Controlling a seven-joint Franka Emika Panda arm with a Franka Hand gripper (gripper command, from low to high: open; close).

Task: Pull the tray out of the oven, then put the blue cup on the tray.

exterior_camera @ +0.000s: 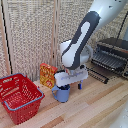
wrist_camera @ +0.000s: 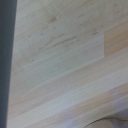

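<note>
Item: one robot arm (exterior_camera: 82, 37) on a light wooden desk (exterior_camera: 95, 105), caught at the cup stage of the job. Oven (exterior_camera: 111, 55): black and grey, at the exterior view's right, door dropped open. Tray (exterior_camera: 107, 60): dark wire rack, appears drawn forward over the open door, though at this resolution rack and door are hard to part; judged already pulled out. Blue cup (exterior_camera: 62, 93): upright on the desk near the middle of the exterior view, well apart from the oven, directly beneath the arm's white wrist. End effector (exterior_camera: 64, 85): sits low over the cup's mouth; it is spread, not pinching the cup. Wrist view: only wood planks and a dark band along one edge, no fingers and no cup, so it settles nothing. Other stock: red basket (exterior_camera: 19, 97) at the exterior view's left; an orange packet (exterior_camera: 47, 75) standing just behind the cup; wicker screen (exterior_camera: 30, 35) behind all. Step in hand, by judgement: reaching to grasp the cup. Next move calls for a firm hold on the rim, a clean lift, travel toward the exterior view's right, and a level set-down on the wire bars.
</note>
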